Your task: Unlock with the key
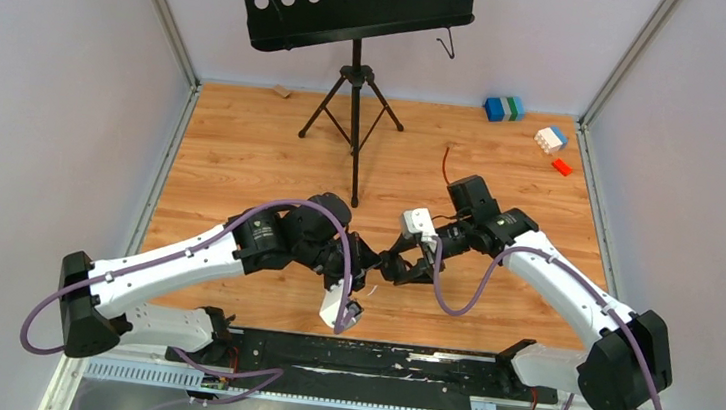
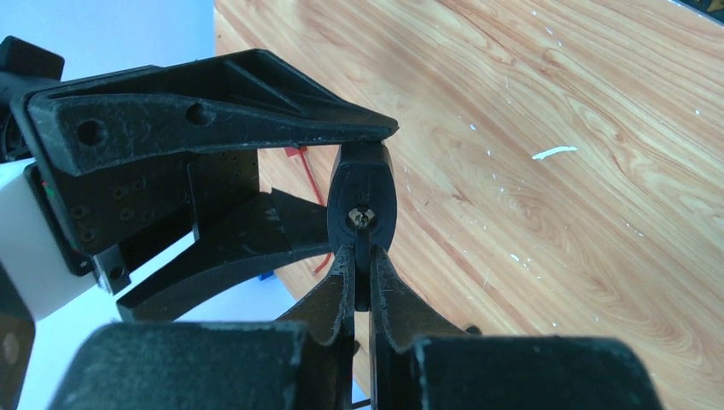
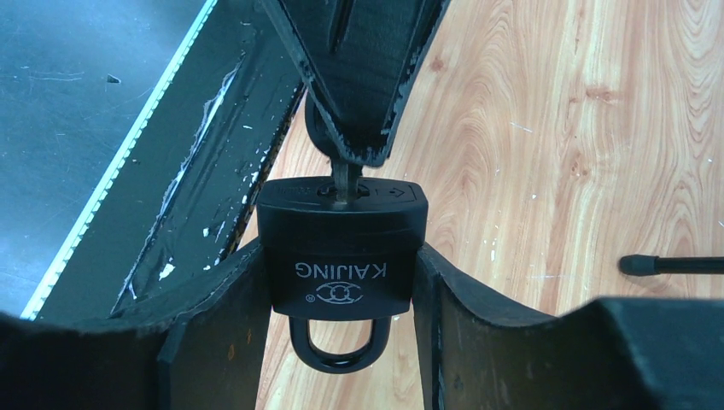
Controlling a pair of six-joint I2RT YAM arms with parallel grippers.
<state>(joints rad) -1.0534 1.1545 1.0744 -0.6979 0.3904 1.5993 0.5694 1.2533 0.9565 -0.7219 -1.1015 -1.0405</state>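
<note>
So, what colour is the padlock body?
The padlock is black, with pale lettering; right wrist view shows it best.

White links [image 1: 178,263], black joints [image 1: 265,241] (purple cables [image 1: 25,325]), matte black fingers [image 3: 209,342].

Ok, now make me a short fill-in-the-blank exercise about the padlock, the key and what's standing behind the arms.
The right gripper is shut on the padlock, whose body is printed with the word ____.
The left gripper pinches the key, which is pushed into the padlock's ____.
Behind both arms, a black music stand rests on ____ legs.

Missing words: KAIJING; keyhole; three.
</note>
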